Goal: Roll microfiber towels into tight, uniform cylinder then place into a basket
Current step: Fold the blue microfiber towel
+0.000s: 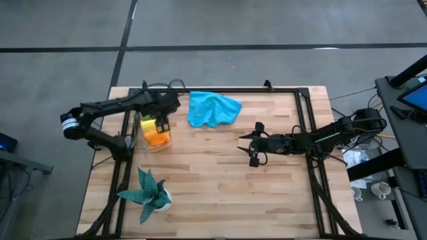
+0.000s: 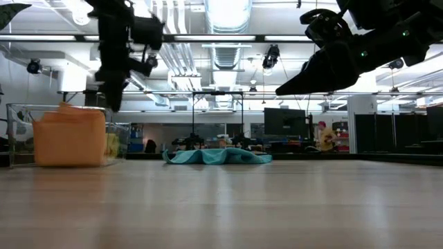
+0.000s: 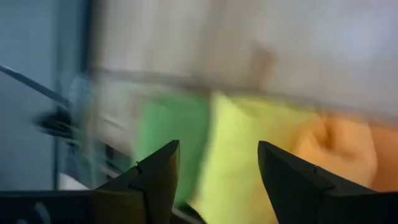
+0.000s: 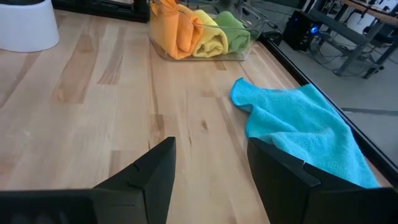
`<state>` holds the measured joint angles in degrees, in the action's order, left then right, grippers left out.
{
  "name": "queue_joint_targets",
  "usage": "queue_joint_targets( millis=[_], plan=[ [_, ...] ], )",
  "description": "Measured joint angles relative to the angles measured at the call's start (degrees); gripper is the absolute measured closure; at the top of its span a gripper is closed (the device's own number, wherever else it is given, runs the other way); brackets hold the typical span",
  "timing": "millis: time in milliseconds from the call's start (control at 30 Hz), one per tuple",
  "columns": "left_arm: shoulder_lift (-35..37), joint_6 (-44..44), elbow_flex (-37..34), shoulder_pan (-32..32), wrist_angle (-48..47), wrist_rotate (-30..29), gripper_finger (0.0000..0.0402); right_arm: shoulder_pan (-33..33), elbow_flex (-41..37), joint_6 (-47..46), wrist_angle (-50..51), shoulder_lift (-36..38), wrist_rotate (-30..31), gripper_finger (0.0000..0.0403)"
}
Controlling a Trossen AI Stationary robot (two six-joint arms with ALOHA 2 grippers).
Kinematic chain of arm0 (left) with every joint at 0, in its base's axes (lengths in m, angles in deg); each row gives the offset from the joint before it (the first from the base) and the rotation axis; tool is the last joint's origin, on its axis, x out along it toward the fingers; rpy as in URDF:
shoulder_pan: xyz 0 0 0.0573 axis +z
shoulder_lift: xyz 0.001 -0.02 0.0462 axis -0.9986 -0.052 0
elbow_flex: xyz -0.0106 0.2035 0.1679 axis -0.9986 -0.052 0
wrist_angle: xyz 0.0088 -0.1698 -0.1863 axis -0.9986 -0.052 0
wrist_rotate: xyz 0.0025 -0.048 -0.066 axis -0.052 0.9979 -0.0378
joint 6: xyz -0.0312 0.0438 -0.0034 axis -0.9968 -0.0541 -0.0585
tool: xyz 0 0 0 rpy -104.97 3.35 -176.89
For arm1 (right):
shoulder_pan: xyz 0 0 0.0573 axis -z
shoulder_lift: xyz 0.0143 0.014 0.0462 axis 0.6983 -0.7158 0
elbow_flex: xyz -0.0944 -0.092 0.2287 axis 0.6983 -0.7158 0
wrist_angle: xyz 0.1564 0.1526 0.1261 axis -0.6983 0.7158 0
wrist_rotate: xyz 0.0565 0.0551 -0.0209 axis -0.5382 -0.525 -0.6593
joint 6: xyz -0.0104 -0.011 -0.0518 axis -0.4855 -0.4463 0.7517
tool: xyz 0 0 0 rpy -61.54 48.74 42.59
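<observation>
Over the basket [image 1: 152,137] your left gripper [image 1: 162,124] hangs open and empty above three rolled towels; blue towel [image 1: 212,109] unrolled on the bench [image 1: 220,180]; right gripper [image 1: 254,145], open, empty, stays still; the left should take it.

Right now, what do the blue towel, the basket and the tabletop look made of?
Blue towel: soft napped cloth, likely microfiber; fuzzy matte surface, limp folds.
Basket: clear thin-walled plastic, probably; the rolled orange, yellow and green towels show through its walls.
Tabletop: light wood planks, butcher-block style; visible grain, seams and knots, with a smooth low-sheen finish.
</observation>
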<state>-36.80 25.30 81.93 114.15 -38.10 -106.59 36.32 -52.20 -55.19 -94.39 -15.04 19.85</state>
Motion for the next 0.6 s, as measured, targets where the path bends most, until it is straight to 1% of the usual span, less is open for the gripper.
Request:
queue_joint_targets(
  millis=[67, 167, 233, 300, 367, 500, 600],
  plan=[
    [0.79, 0.38, 3.03, 0.00, 1.93, -2.07, 0.0202, 0.00, 0.00, 0.51, -0.02, 0.00, 0.00, 0.0209],
    [2.26, 1.76, 6.18, 0.04, 11.36, -1.23, 0.0202, 0.00, 0.00, 0.90, -0.12, 0.00, 0.00, 0.0209],
    [2.38, 1.90, 6.80, 0.00, 18.80, 1.54, 0.0202, 0.00, 0.00, 0.89, -0.17, 0.00, 0.00, 0.0209],
    [1.05, 1.98, 6.91, -0.05, 23.93, 6.51, 0.0202, 0.00, 0.00, 0.90, -0.17, 0.00, 0.01, 0.0209],
    [-1.55, 2.65, 6.89, -0.28, 24.81, 9.29, 0.0202, 0.00, 0.02, 0.57, -0.17, 0.00, 0.00, 0.0209],
    [-9.87, 6.31, 6.68, -1.46, 20.63, 9.52, 0.0202, 0.00, 0.02, 0.07, 0.02, 0.00, 0.02, 0.0209],
    [-16.90, 11.94, 6.62, -2.67, 18.75, 9.44, 0.0202, 0.00, 0.02, 0.07, 0.00, 0.00, 0.02, 0.0209]
  ],
)
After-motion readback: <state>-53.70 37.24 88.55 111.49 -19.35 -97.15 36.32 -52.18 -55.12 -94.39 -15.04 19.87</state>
